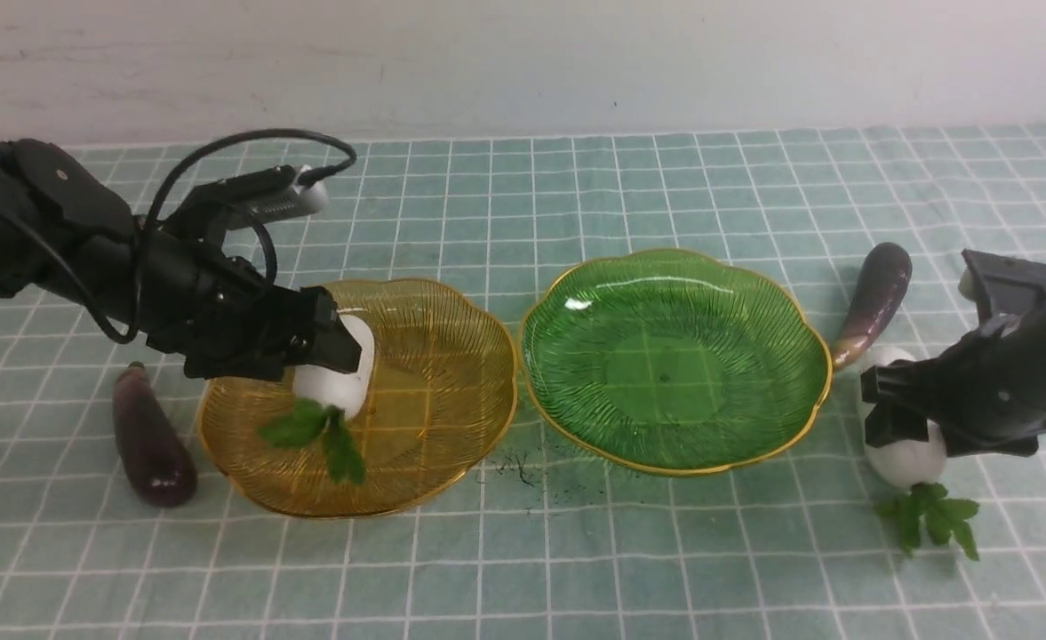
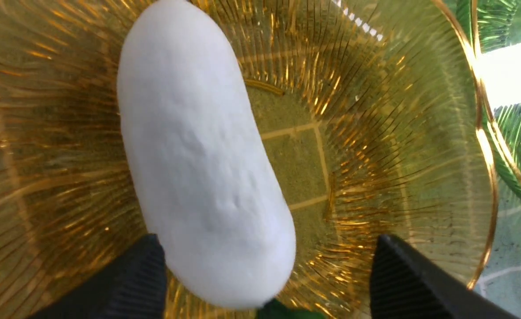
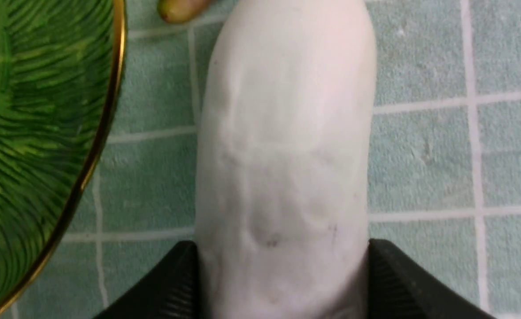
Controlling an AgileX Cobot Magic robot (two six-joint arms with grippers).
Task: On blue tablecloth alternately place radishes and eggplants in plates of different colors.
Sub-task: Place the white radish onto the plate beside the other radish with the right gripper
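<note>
Left radish: the white radish point(image 2: 207, 155) lies in the amber plate, between the parted fingers of the left gripper point(image 2: 269, 266), its leaves toward the near rim.
Left gripper: wide open above the amber plate, holding nothing.
Right radish: the other white radish point(image 3: 287, 159) is on the blue tablecloth point(image 1: 665, 569), beside the green plate and between the fingers of the right gripper point(image 3: 282, 270).
Right gripper: jaws closed on the right radish, set apart by its width.
Amber plate point(image 1: 434, 400): contains the left radish.
Green plate point(image 1: 665, 373): empty.
Eggplants: one point(image 1: 154, 440) lies left of the amber plate; the other point(image 1: 876, 298) lies right of the green plate.
</note>
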